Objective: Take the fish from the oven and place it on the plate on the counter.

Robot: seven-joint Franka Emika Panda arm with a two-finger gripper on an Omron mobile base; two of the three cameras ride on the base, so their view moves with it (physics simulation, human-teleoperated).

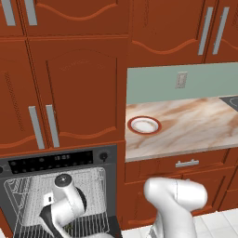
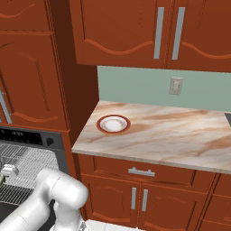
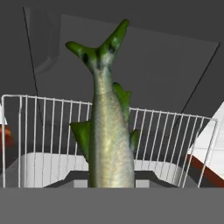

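Greenish-yellow fish (image 3: 109, 131) sits clamped in the hand above the oven (image 1: 56, 162) wire rack (image 3: 166, 135).

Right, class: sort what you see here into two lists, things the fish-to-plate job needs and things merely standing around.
Needed for the job:
fish, held by the end effector
oven, open, wire rack inside
plate, bare
counter

Merely around:
wall socket
upper cupboards
drawer under the counter

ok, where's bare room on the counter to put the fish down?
The counter is bare from the plate rightward to the dark corner at the back right, and along its front edge. The plate itself is empty. Only its left end, against the tall cabinet, is tight.
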